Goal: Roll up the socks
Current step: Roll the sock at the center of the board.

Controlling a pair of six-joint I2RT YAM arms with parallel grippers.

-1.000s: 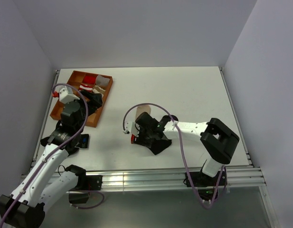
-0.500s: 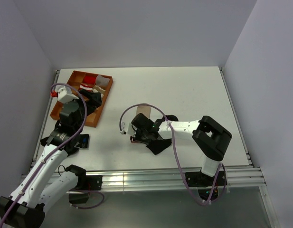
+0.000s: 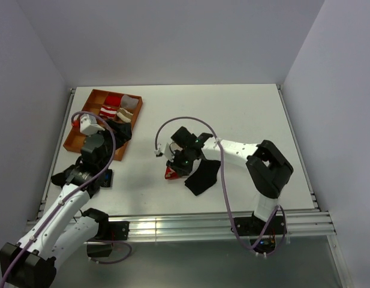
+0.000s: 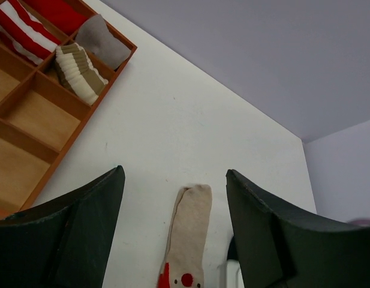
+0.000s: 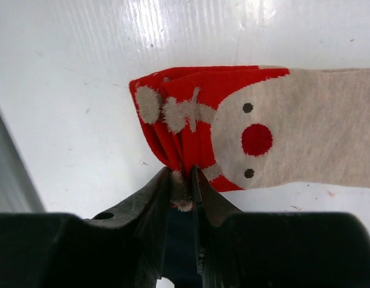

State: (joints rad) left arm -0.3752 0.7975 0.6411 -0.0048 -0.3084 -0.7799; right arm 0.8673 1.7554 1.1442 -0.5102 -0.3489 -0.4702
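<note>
Beige knit sock with a red toe and a Santa face (image 5: 280, 138), flat on the white table (image 3: 244, 114), well to the right of the orange wooden compartment tray (image 4: 44, 114). Red toe end bunched up, pinched tight in the right gripper (image 5: 182, 180). Left gripper (image 4: 174, 174) by the tray's right edge, fingers spread wide, holding nothing. Looks like the very start of the roll. Next, probably: turning that pinched toe over onto the beige leg, fold kept snug.
</note>
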